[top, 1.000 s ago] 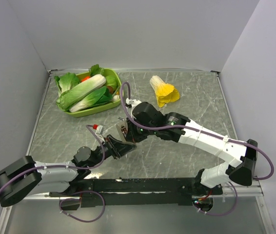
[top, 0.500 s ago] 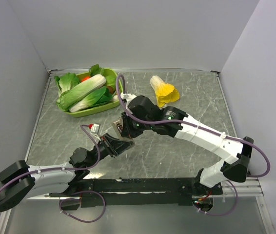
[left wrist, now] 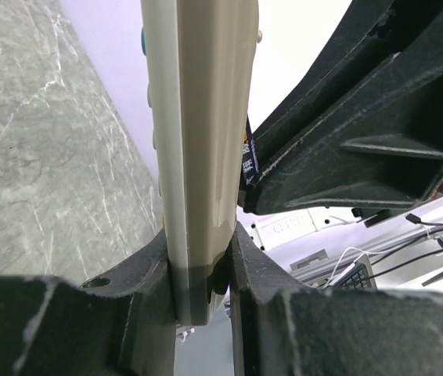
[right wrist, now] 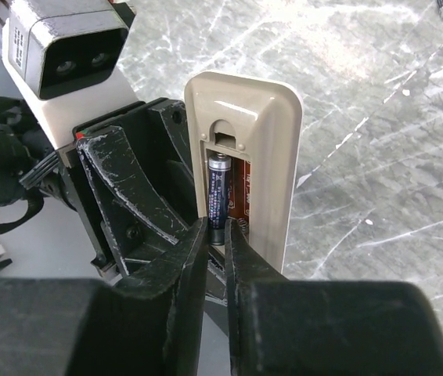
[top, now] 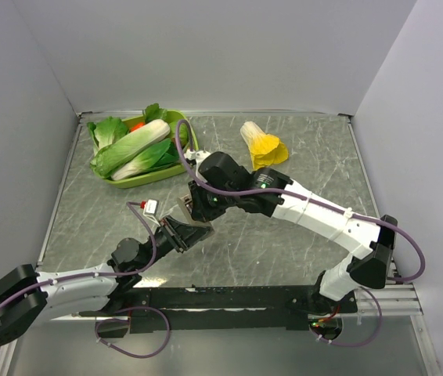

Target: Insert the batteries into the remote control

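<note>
left tool clamps the remote. right tool straddles the battery seated in it; gripping or loose, cannot tell.

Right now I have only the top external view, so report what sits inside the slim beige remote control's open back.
Observer: In the right wrist view, one dark cylindrical battery lies in the left-hand slot of the slim grey-beige plastic remote control. The slot beside it shows only brown backing.
Operator: Describe the right jaws.
Observer: They flank the battery's lower end. I cannot tell whether they press on it.
Operator: Check the left jaws.
Observer: In the left wrist view they are clamped on the remote control's near end, one on either side.
</note>
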Controlling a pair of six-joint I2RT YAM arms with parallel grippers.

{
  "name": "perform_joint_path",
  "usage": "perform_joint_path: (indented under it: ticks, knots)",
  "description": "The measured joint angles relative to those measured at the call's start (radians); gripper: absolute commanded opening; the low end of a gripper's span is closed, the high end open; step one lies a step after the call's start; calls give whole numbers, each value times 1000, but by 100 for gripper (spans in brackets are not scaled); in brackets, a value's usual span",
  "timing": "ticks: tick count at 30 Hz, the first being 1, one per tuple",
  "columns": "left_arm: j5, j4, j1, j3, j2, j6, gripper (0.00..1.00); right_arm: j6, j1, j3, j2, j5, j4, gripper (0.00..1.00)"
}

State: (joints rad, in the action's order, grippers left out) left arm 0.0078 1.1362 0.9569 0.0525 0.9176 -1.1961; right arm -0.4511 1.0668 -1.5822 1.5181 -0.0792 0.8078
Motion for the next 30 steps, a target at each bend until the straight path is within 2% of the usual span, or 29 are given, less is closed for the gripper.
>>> perform_joint_path:
  ticks: [11, 21, 30]
  knots:
    - [-6, -5, 4, 0, -2, -26, 1, 8, 1, -35, 24, -9, 28, 35]
    - [-5, 3, 7, 0, 3, -62, 1, 18, 2, -35, 24, -6, 26, 36]
    - [-6, 9, 7, 0, 16, -111, 1, 50, 6, -35, 21, 5, 22, 48]
